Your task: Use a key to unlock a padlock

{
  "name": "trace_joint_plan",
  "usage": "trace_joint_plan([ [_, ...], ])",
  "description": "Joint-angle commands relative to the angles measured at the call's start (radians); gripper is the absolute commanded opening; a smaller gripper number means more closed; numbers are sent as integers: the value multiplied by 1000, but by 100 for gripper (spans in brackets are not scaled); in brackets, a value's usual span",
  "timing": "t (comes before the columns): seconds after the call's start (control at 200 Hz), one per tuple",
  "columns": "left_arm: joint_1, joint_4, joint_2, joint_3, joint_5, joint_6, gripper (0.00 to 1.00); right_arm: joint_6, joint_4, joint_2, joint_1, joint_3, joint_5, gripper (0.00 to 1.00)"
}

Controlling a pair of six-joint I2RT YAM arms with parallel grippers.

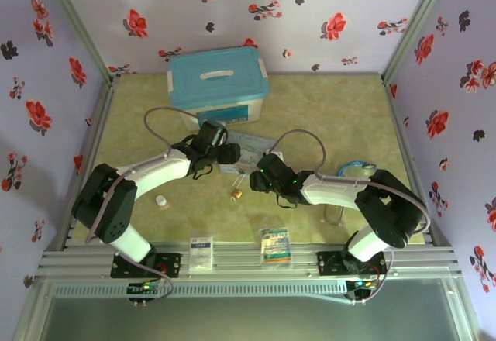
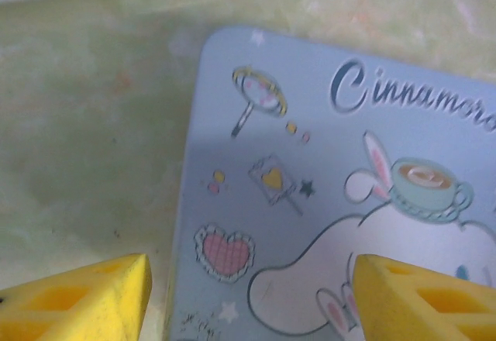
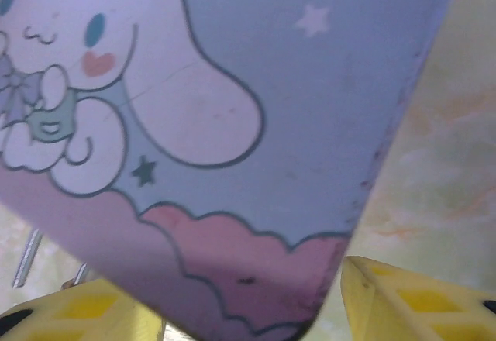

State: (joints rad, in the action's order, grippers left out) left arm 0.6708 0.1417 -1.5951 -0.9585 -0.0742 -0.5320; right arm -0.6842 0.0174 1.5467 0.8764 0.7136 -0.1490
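Note:
The small brass padlock (image 1: 237, 194) lies on the green table between the two arms, with nothing touching it. I cannot make out the key; it is hidden or too small to see. My left gripper (image 1: 229, 153) (image 2: 252, 302) hangs open over a corner of the light-blue cartoon tin (image 1: 249, 149) (image 2: 325, 194), one yellow fingertip to each side. My right gripper (image 1: 261, 172) (image 3: 248, 310) is also open, with the tin's pink cloud corner (image 3: 256, 271) between its fingers and a gap at the right fingertip (image 3: 411, 302). A thin silvery bar (image 3: 27, 257) peeks from under the tin; what it is I cannot tell.
A light-blue lidded box (image 1: 218, 83) stands at the back, just beyond the tin. A small white cylinder (image 1: 161, 201) sits left of the padlock. Two paper packets (image 1: 201, 252) (image 1: 276, 246) lie on the front rail. Flowered walls close in both sides.

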Motion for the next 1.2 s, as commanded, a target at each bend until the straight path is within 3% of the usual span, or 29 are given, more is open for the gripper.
trace_joint_plan([
  [0.0,22,-31,-13,27,14,-42,68,20,-15,-9,3,-4,36,59],
  [0.245,65,-64,1,70,19,-104,64,-90,47,7,98,-10,10,60],
  [0.445,69,-63,27,99,18,-111,65,-174,-31,76,180,63,-65,62],
  [0.55,67,-57,34,101,16,-106,66,-173,-111,120,203,125,-132,64],
  [1.05,65,-36,87,113,-1,-95,68,-118,-185,271,248,263,-178,64],
  [1.195,65,-27,92,114,-9,-91,68,-118,-234,303,249,279,-179,50],
])
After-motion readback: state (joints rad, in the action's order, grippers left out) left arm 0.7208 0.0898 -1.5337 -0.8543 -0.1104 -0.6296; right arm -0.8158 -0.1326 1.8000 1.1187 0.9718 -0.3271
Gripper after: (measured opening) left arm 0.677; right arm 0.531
